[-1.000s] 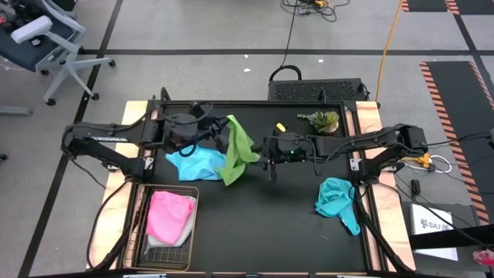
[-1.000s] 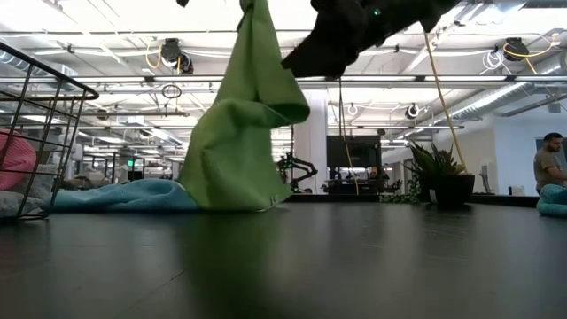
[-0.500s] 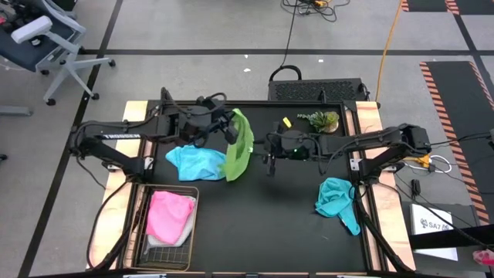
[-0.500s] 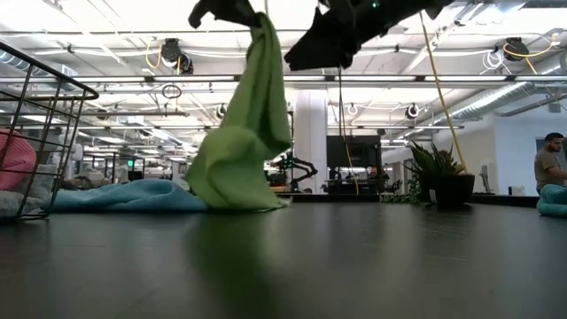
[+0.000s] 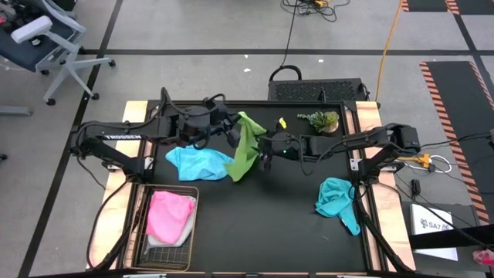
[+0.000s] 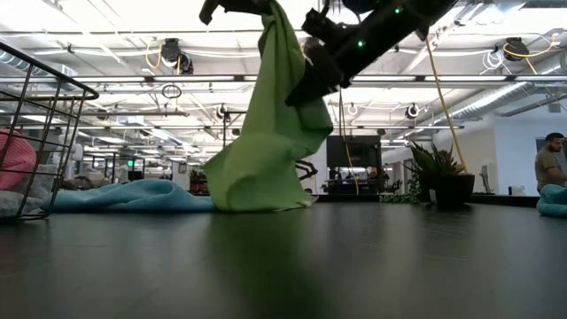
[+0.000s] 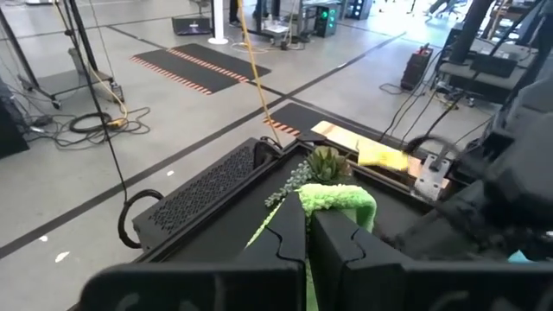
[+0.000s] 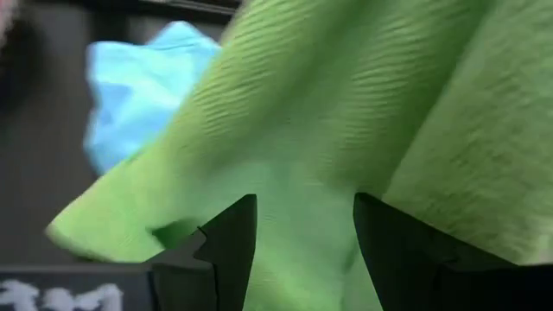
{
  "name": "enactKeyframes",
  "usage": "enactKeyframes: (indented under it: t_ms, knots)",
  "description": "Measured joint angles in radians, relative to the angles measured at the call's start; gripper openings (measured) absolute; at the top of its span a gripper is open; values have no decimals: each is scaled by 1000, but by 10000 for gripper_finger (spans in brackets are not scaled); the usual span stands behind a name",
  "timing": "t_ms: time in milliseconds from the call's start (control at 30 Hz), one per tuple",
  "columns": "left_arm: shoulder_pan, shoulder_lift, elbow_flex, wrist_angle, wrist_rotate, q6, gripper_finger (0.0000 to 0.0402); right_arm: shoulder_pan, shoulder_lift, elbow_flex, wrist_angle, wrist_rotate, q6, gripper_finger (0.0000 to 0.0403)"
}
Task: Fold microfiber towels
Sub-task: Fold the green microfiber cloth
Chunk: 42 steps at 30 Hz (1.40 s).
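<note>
Left gripper [image 5: 231,130] fingers are pressed together on the top corner of the lime green towel [image 5: 245,147], holding it raised over the table [image 5: 293,224]; in the left wrist view a tuft of green cloth shows right at the closed fingertips [image 7: 307,238]. From that pinch the towel hangs down and its lower end rests bunched on the table surface, as the low view shows [image 6: 266,133]. Just beside the hanging cloth, on the side away from the left arm, the right gripper [image 5: 265,153] has its fingers partly open with green cloth filling the gap in front of them [image 8: 346,130]; nothing is clamped between them. Below and beside the left gripper the light blue towel [image 5: 197,163] lies crumpled on the table, touching the green towel's lower end. Farther out, the pink towel [image 5: 170,215] sits in the wire basket [image 5: 164,255], and the teal towel [image 5: 337,199] lies near the right arm's base. A small potted plant [image 5: 323,120] stands beyond the right gripper.
</note>
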Motion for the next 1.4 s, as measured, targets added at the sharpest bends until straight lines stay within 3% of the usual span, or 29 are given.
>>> enactKeyframes:
  t_ms: [333,733,1400]
  knots:
    - [29,0,0,-2,-1,12,0,39,-87,1,-70,26,38,185]
    - [29,0,0,4,33,10,1,14,-27,1,-67,43,82,185]
    - [7,0,0,5,58,-19,5,-112,-19,1,-34,103,-123,185]
